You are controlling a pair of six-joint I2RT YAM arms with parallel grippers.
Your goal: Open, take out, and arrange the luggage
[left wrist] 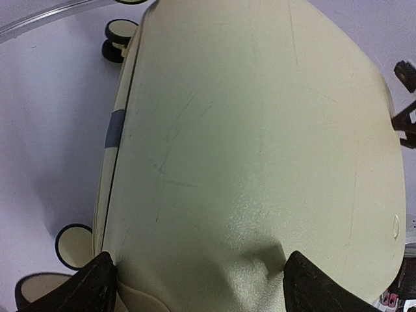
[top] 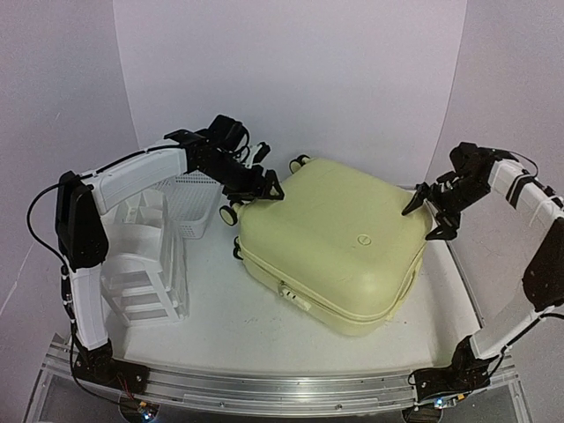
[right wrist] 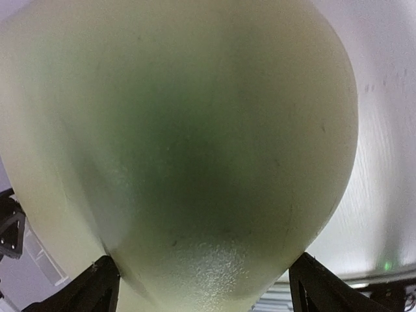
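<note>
The luggage [top: 335,242] is seen in the middle of the top view, lying flat on the white table [top: 225,313]. It is pale yellow, and its lid is shut all the way round. The zipper seam is seen along its near side, with a small pull tab [top: 295,297] on it. Small black wheels [top: 231,213] are seen at its upper left end.

The left claw [top: 260,189] is placed at the upper left corner of the luggage, just beside the wheels. In the left wrist view the claw [left wrist: 201,279] is spread wide, and its two black fingers [left wrist: 97,286] are seen at the bottom of the frame with the round corner of the luggage [left wrist: 260,143] between them. Nothing is gripped (whether the shell is touched cannot be told).

The right claw [top: 427,216] is placed at the upper right corner of the luggage. In the right wrist view that claw [right wrist: 208,283] is spread wide too. Its fingers [right wrist: 318,286] are seen at the bottom left and bottom right of the frame, and the luggage [right wrist: 195,130] fills the space between them. Nothing is squeezed there either.

At the left of the top view a white mesh basket [top: 189,204] is seen, just beside the wheels. A white plastic drawer unit [top: 145,264] is seen below it, near the left arm.
</note>
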